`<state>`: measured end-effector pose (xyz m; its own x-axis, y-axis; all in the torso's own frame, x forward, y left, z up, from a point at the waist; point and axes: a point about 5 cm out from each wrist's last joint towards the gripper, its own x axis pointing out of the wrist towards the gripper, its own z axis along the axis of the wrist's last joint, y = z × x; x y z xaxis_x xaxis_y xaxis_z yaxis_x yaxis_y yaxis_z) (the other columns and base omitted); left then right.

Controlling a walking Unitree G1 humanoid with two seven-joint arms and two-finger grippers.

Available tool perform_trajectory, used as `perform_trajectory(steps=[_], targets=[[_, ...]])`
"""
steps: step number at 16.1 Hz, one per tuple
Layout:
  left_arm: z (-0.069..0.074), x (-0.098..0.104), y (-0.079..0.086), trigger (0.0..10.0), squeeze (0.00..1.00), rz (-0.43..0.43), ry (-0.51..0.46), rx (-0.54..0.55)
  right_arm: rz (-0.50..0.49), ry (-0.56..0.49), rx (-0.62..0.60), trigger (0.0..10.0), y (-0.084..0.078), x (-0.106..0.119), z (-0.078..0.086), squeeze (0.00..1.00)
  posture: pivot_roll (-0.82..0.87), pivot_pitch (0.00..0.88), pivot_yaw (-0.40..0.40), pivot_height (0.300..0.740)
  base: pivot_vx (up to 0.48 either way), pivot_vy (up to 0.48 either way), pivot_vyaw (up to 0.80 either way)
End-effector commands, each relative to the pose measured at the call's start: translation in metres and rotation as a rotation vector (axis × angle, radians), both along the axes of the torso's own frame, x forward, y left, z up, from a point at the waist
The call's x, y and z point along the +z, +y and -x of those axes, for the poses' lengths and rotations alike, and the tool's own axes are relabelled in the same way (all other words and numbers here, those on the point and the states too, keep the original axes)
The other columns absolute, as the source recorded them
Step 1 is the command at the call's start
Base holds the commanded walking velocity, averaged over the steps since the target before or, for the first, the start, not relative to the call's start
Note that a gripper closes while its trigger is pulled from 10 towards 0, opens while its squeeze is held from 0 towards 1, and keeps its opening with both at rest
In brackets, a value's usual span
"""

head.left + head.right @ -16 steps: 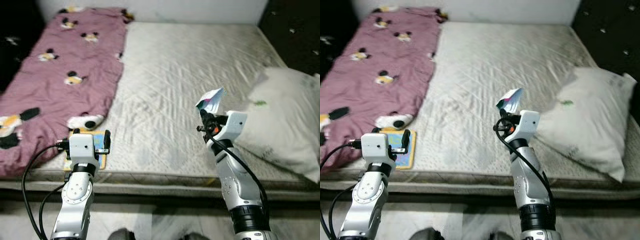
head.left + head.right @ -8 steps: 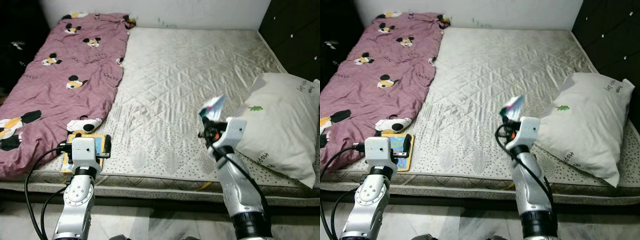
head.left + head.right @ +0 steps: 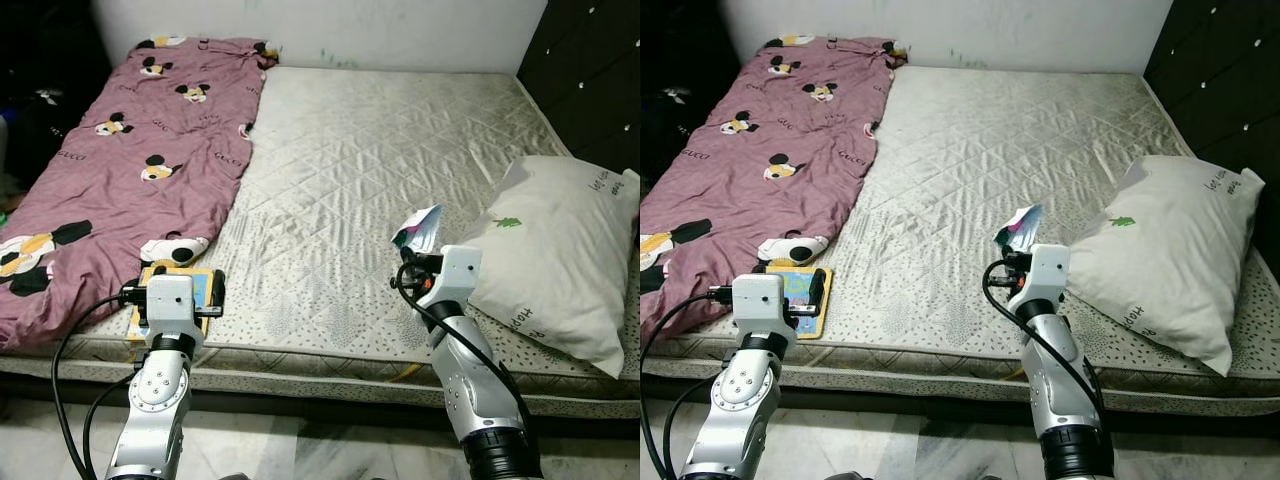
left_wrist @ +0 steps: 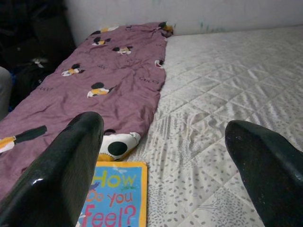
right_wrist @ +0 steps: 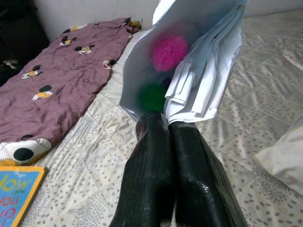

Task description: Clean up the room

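Right of centre in the left eye view, a crumpled white wrapper (image 3: 419, 226) stands up from the right gripper (image 5: 171, 124), above the bare mattress (image 3: 370, 150). That arm rises from the lower right, its fingers clamped together on the wrapper. At lower left, the left gripper (image 4: 165, 142), fingers wide apart, hovers over a picture book (image 3: 205, 283) beside the pink blanket (image 3: 130, 170).

A bare quilted mattress (image 3: 1020, 140) fills the middle, with a mauve cartoon-print blanket (image 3: 760, 160) along the robot's left side and a white pillow (image 3: 1170, 250) on its right. The right gripper (image 3: 1010, 255) holds up a small white packet (image 3: 1018, 226) — above the mattress. The left gripper (image 3: 805, 290) hovers over a picture book (image 3: 797, 296) at the near edge.
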<state>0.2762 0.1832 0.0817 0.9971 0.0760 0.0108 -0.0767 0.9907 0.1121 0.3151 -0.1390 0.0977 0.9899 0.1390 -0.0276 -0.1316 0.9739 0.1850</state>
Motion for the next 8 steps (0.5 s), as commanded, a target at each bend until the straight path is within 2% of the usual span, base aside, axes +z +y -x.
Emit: perform_trajectory(steps=[1, 4, 7, 8], targets=[[-0.0004, -0.0004, -0.0003, 10.0, 0.0, 0.004, 0.003, -0.002, -0.01, -0.002, -0.01, 10.0, -0.0017, 0.0011, -0.0014, 0.0, 0.01, 0.09, -0.028, 0.74, 0.0, 0.0, 0.0], [-0.0008, 0.0003, -0.001, 10.0, 0.0, 0.012, 0.002, -0.009, -0.013, 0.006, 0.0, 10.0, 0.0001, -0.0003, -0.0008, 0.0, 0.01, 0.097, -0.033, 0.74, 0.0, 0.0, 0.0], [-0.0009, 0.001, -0.0013, 10.0, 0.0, 0.016, 0.0, -0.014, -0.014, 0.006, 0.004, 10.0, 0.0014, -0.0005, -0.001, 0.0, 0.01, 0.1, -0.033, 0.74, 0.0, 0.0, -0.68], [-0.0002, 0.0016, -0.0043, 10.0, 0.0, 0.024, -0.002, -0.048, -0.015, 0.006, 0.005, 10.0, 0.0015, -0.0006, -0.0013, 0.0, 0.01, 0.102, -0.032, 0.74, 0.0, 0.0, 0.0]])
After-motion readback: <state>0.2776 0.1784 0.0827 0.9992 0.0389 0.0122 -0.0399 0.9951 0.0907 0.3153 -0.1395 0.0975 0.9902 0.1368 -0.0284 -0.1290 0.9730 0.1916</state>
